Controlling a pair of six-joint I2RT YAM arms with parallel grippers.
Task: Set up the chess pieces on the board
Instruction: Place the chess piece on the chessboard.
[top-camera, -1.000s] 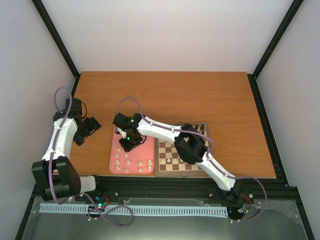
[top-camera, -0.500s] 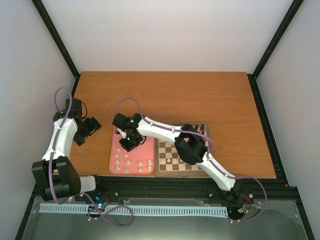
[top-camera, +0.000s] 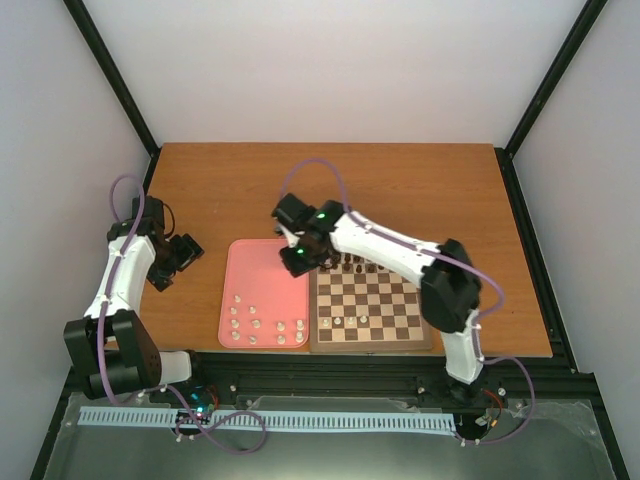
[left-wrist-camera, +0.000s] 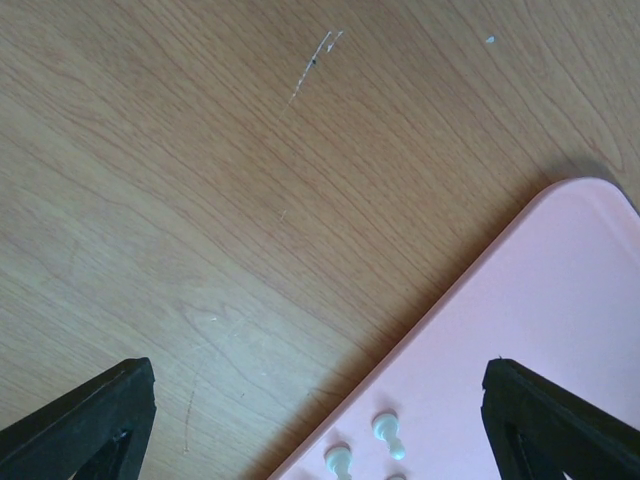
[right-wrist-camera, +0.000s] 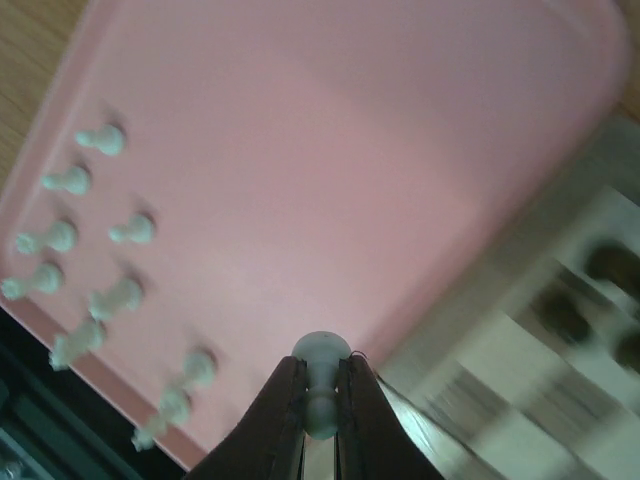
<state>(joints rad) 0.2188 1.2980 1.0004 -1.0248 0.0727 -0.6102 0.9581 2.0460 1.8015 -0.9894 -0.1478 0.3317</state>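
Jaws on the right gripper (right-wrist-camera: 320, 400) pinch a white chess piece (right-wrist-camera: 321, 352), its base showing. On the left gripper (left-wrist-camera: 320, 425) they stand wide. The board (right-wrist-camera: 560, 330) looks blurred.

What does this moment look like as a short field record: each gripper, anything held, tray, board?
right gripper: shut on a white chess piece, above the pink tray at its edge beside the chessboard
left gripper: open, holding nothing, over the wooden table beside the tray's left edge
tray contents: loose white pieces grouped at the near end; far part bare
board contents: dark pieces along the far row; a row of four pale pieces starting near the near-left corner
task: not finished
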